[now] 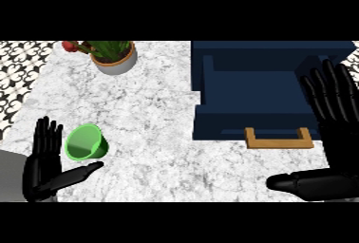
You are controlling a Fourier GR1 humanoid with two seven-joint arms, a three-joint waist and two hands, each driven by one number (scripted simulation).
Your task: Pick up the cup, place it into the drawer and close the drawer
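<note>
Head view: big white marble counter (154, 118) with a navy drawer (252, 124) pulled open, and the right fingers overlap its right side. Right hand (340, 156) is flat open, fingers straight, holding nothing. Left hand (41, 168) is spread open too, nothing gripped. A potted plant (113, 59) sits well beyond the left fingertips. The drawer's wooden handle (278, 140) is just above the right thumb. The green cup (86, 141) lies tipped on the counter, right beside the left fingers and above the thumb; can't tell if they touch.

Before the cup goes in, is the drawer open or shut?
Open. The drawer is pulled out over the counter, its inside walls and floor showing from above behind the handle.
</note>
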